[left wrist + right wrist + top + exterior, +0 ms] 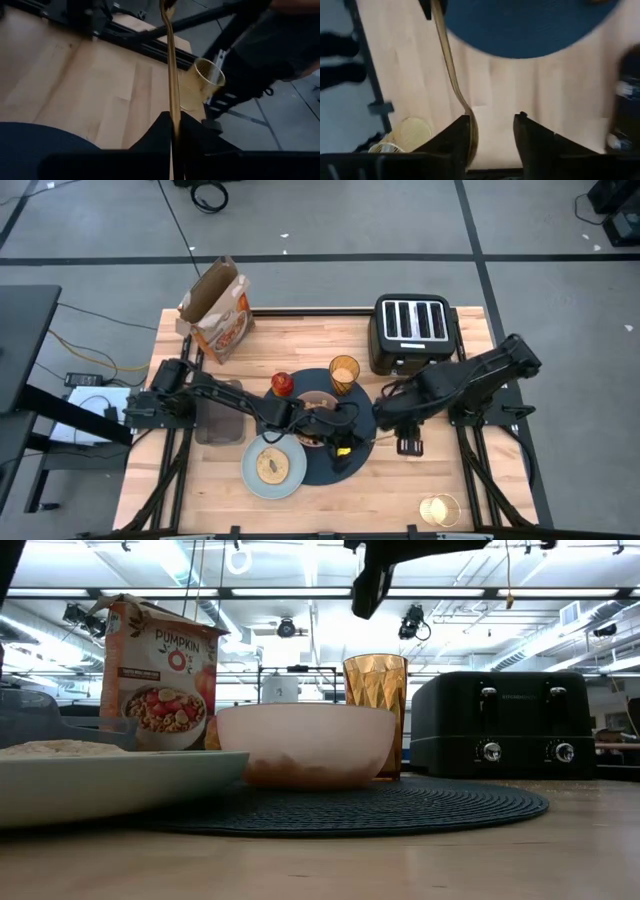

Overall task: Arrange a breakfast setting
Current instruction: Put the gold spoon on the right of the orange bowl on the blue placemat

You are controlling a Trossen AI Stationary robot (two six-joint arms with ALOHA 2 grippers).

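Observation:
My left gripper (343, 444) reaches over the navy placemat (335, 472) and is shut on the gold spoon (451, 70). The spoon runs from it toward my right gripper (492, 132). My right gripper is open, with the spoon's bowl end (471, 131) close against one finger. The pink bowl (305, 745) and amber cup (375, 710) stand on the placemat. The apple (283, 384) lies at the placemat's far left edge. The bagel (271, 467) lies on the blue-grey plate (250, 480), at the placemat's near left. My left gripper pinches the spoon's handle (173, 112) between its two shut fingers, near the handle's free end. The spoon sticks out ahead of the fingers, along them, edge-on. It is lifted clear of the table. Whether my right gripper touches the spoon's bowl end, I cannot tell.
A black toaster (413, 330) stands at the far right and a cereal box (218, 310) at the far left. A round gold wire holder (438, 509) sits near the front right corner. A clear container (218, 422) lies under my left arm.

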